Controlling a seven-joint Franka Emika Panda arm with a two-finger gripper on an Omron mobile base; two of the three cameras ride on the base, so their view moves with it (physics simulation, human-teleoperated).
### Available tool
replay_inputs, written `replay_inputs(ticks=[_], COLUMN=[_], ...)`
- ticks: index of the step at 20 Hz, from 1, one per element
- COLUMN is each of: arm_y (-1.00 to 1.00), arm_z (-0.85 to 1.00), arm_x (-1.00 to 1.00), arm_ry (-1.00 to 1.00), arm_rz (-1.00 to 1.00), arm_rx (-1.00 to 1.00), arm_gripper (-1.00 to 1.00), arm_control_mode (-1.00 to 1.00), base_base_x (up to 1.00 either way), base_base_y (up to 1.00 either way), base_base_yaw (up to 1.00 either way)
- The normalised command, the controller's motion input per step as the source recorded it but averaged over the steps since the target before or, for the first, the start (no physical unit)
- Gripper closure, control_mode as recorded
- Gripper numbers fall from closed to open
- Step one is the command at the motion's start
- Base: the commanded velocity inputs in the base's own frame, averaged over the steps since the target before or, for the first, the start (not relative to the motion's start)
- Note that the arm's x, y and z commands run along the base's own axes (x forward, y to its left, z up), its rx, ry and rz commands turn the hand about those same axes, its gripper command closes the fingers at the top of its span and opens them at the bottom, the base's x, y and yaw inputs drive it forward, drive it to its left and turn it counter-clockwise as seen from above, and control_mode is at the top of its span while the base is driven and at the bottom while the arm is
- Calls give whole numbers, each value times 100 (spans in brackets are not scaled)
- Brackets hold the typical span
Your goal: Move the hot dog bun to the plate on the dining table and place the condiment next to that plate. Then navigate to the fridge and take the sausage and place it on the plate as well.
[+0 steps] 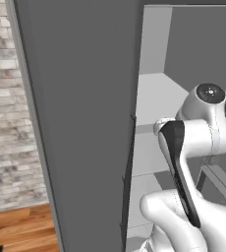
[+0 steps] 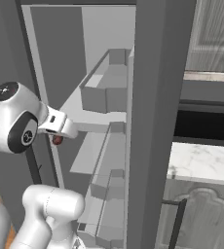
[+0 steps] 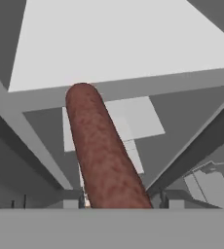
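The fridge (image 1: 85, 123) stands open, and my gripper is in front of its pale grey shelves (image 1: 156, 93). The sausage (image 3: 102, 151), a dark red-brown cylinder, rises from the bottom of the hand view, close to the camera and clear of the shelf edge (image 3: 133, 87) behind it. Its round end (image 2: 57, 140) peeks out just under my hand in the right base view. My gripper (image 2: 58, 137) is closed around the sausage; the fingertips themselves show on either side of it. The hot dog bun, plate, condiment and dining table are out of view.
The open fridge door (image 2: 153, 121) with its door bins (image 2: 106, 97) stands close on my right. A marble counter (image 2: 204, 163) and dark cabinet lie beyond it. A brick wall (image 1: 7, 98) and wooden floor (image 1: 21, 226) are at the left.
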Motion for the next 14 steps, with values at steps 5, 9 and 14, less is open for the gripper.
replay_inputs(ticks=[5, 9, 14], arm_y=[16, 4, 0], arm_z=[-40, -10, 0], arm_x=[-82, -19, 0], arm_ry=[9, 1, 0], arm_rz=[-4, -1, 0], arm_rx=[0, 0, 0], arm_gripper=[100, 100, 100], arm_control_mode=[-100, 100, 100], base_base_x=[0, -72, -100], base_base_y=[0, 15, 33], base_base_yaw=[0, -4, -10])
